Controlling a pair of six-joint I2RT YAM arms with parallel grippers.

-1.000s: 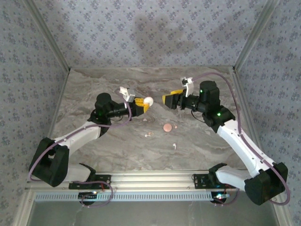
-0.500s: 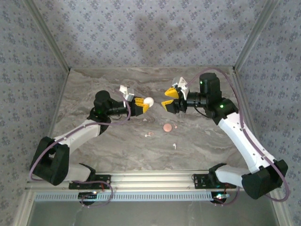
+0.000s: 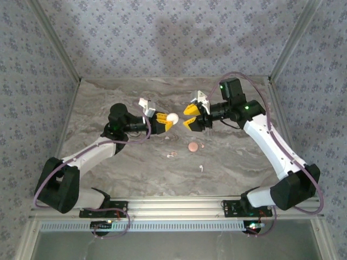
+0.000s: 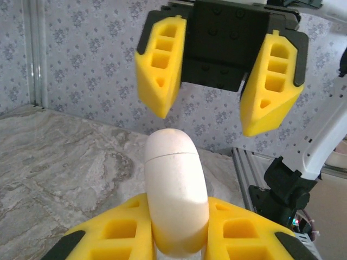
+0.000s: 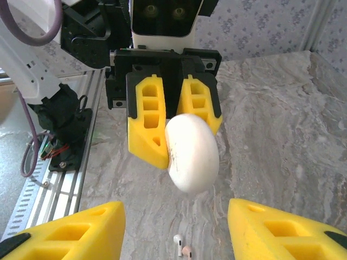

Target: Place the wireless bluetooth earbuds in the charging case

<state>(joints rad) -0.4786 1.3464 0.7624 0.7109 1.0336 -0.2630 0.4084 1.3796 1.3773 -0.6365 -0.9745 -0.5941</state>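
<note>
Left gripper (image 3: 167, 123) stays clamped on the charging case (image 3: 172, 117). My right gripper (image 3: 188, 117) has swung in to face it, jaws apart but narrower, probably to work the lid. The earbuds (image 3: 171, 155) lie on the table (image 3: 227, 173) below both, not yet picked up.

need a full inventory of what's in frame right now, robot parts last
charging case: 1, white, clamped in the left gripper, held above the middle of the table.
earbuds: about five, some white and some pink, lying on the table near its middle, one apart nearer the arms; too small to count surely.
disc: 1, pink, flat on the table, right of the earbuds.
table: 1, grey marbled.
walls: blue-grey floral pattern, on three sides.
left gripper: 1, yellow fingers, shut on the charging case.
right gripper: 1, yellow fingers, open and empty, facing the charging case.
</note>
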